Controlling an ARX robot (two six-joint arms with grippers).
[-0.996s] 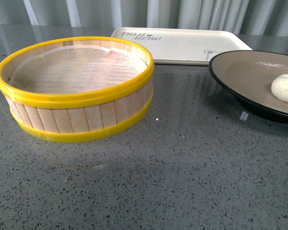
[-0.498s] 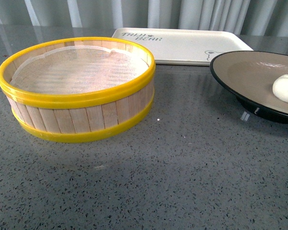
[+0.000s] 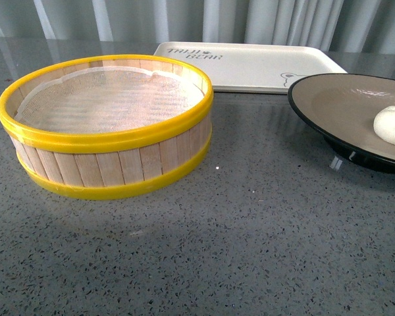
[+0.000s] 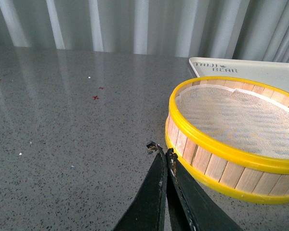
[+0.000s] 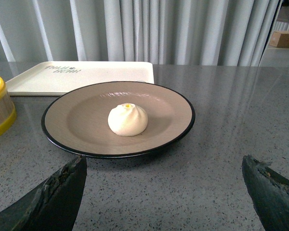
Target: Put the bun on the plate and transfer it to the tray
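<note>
Right hand (image 5: 168, 192), fingers wide apart and empty, faced one plate (image 5: 77, 120) with one bun (image 5: 128, 120) at its centre. Left hand (image 4: 160, 150) was pinched together beside one steamer basket (image 4: 207, 164). One tray (image 5: 86, 77) lay behind the plate, perhaps touching it.

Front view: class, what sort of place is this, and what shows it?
Likely a staged food-serving set-up, not a working kitchen: speckled grey countertop, plain curtain backdrop, and just a steamer basket, a bun on a plate and a tray.
</note>
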